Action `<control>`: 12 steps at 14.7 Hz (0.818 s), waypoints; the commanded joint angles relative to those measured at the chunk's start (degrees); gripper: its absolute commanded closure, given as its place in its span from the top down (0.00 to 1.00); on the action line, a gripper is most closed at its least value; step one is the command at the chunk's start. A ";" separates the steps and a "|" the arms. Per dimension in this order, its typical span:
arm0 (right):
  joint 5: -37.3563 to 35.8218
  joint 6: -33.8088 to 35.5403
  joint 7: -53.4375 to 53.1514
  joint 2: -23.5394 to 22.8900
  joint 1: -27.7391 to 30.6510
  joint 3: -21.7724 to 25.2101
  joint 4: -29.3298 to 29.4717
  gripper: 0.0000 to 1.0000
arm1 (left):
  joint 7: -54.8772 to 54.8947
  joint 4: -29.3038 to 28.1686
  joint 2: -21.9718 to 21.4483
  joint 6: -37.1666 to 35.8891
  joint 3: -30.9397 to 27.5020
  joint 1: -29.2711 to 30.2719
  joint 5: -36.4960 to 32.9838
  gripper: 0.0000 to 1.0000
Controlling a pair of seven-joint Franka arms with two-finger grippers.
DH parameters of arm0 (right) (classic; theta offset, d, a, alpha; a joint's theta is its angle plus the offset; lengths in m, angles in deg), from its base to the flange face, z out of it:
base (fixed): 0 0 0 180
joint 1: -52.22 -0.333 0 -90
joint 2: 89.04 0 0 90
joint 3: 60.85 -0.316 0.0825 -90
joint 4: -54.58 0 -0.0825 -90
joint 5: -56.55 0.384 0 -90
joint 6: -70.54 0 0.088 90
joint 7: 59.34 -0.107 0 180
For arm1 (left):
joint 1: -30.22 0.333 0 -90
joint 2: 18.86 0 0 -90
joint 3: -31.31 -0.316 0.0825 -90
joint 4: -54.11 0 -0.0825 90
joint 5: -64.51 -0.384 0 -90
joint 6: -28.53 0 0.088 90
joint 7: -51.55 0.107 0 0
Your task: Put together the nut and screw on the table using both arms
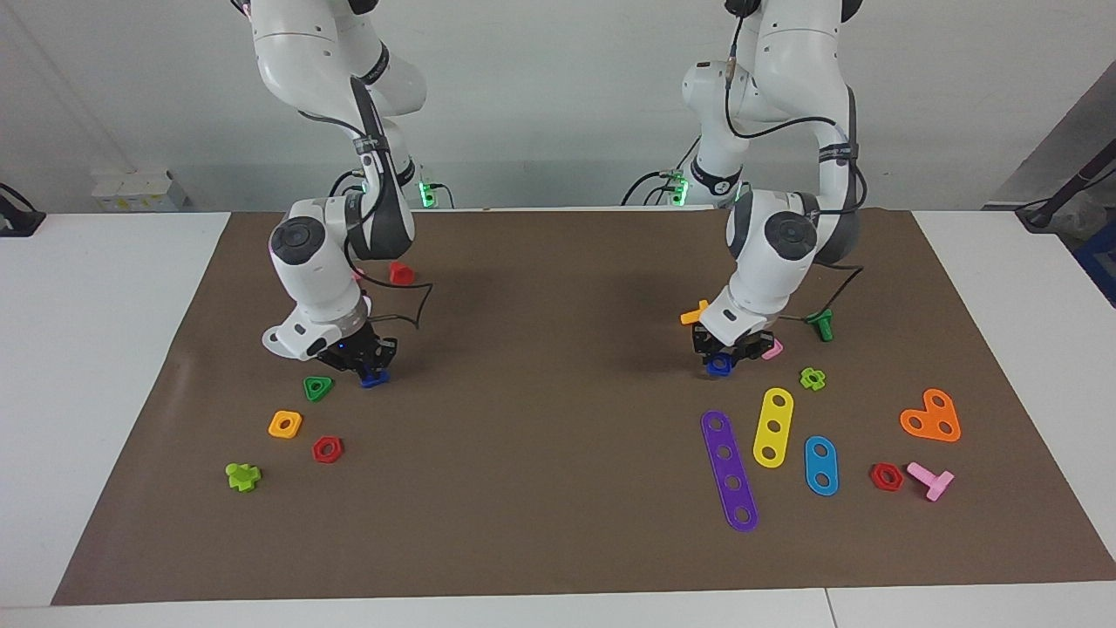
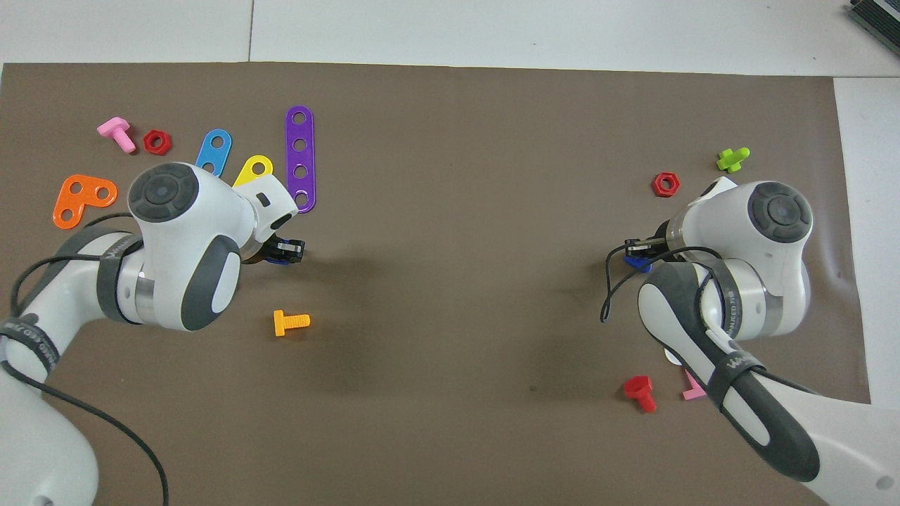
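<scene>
On the white table (image 1: pixel 105 366), a brown paper-like mat (image 1: pixel 558 488) covers most of the top, which is two white boards meeting at a seam. A plain pale wall stands at the robots' end, where a green light glows at each arm's base.

Two dark-blue pieces are in play. The right gripper (image 1: pixel 368 365) is down at the mat toward the right arm's end, its fingers pinching the screw (image 1: pixel 375 379), which sits just beside the green triangular nut (image 1: pixel 318 388). The left gripper (image 1: pixel 729 353) is down toward the left arm's end, pressed onto the nut (image 1: pixel 718 365), close to the pink square nut (image 1: pixel 772 350). I cannot tell whether either blue piece has left the mat.

There are four flat perforated plates in full view:
- a purple strip (image 1: pixel 730 471) with four holes
- a yellow strip (image 1: pixel 773 426) with three
- a blue strip (image 1: pixel 820 466) with two
- an orange heart-shaped plate (image 1: pixel 931 417) with three

The loose nuts include:
- two red hex nuts (image 1: pixel 327 449) (image 1: pixel 887 476)
- one orange-yellow square nut (image 1: pixel 285 424)
- one lime cross-shaped nut (image 1: pixel 813 378)

Apart from the blue one there are five screws:
- red (image 1: pixel 400 272)
- orange (image 1: pixel 695 312)
- dark green (image 1: pixel 821 324)
- pink (image 1: pixel 930 480)
- lime (image 1: pixel 242 476)

A further pink piece (image 2: pixel 692 388) shows partly from under the right arm.
</scene>
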 commanded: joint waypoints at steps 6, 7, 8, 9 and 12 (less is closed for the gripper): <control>-0.35 0.47 -26.65 -6.52 -16.82 0.12 10.00 0.00 | -6.80 12.70 -2.62 -19.53 -0.32 3.65 0.30 0.00; -2.01 1.60 -30.79 -9.24 -18.94 0.12 13.33 0.00 | -7.33 12.70 -2.62 -19.01 -0.23 3.57 0.48 0.00; -4.81 3.53 -35.35 -11.88 -20.44 0.03 17.19 0.00 | -8.90 12.70 -2.62 -18.57 -0.06 3.13 0.66 0.00; -6.84 4.07 -39.31 -13.65 -21.59 -0.06 19.41 0.00 | -10.74 12.62 -2.54 -17.44 0.03 2.78 1.44 0.00; -6.86 4.16 -42.60 -13.93 -23.96 -0.23 20.22 0.00 | -17.69 11.56 -2.45 -13.04 0.47 0.84 1.98 0.00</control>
